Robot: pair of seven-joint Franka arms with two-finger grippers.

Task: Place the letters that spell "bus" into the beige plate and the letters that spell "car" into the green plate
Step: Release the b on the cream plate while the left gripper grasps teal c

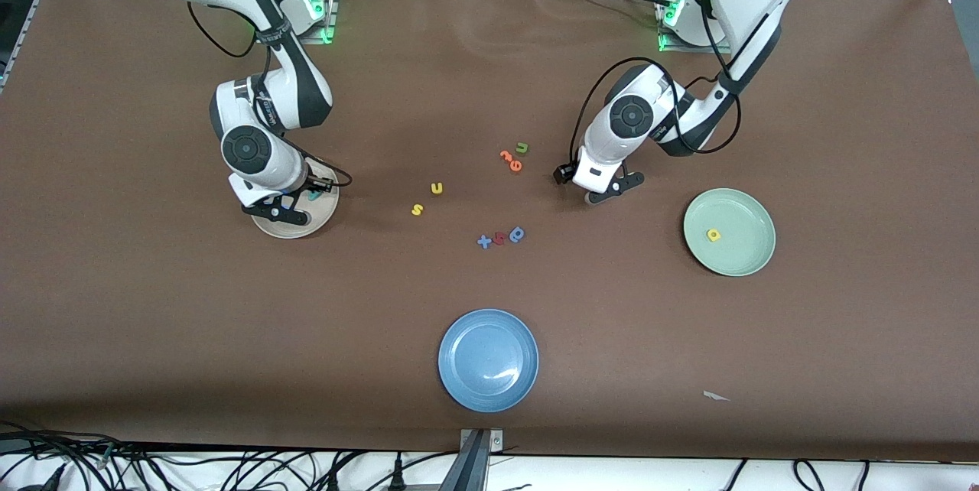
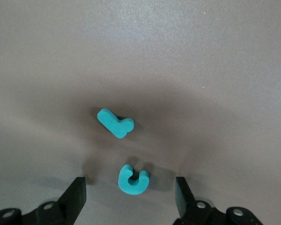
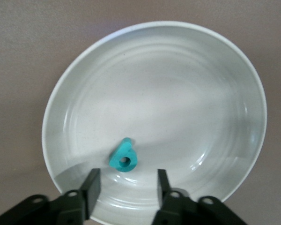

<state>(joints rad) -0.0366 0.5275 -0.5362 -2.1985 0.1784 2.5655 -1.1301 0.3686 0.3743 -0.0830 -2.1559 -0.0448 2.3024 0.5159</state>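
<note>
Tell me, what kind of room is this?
Probably a robot lab: two white robot arms bolted to a brown-covered table, loose cables along its edge, and tiny foam letters laid out for sorting.

This is a robotics lab, set up for manipulation trials. A wide table (image 1: 153,323) covered in plain brown sheet fills the scene, framed by aluminium rails (image 1: 474,460) at its edges. Two white robot arms (image 1: 260,124) are bolted to base plates along the table's upper edge, green status lights (image 1: 325,32) glowing at their mounts. Bundles of black cable (image 1: 229,468) trail along the floor past the table's near edge.
</note>
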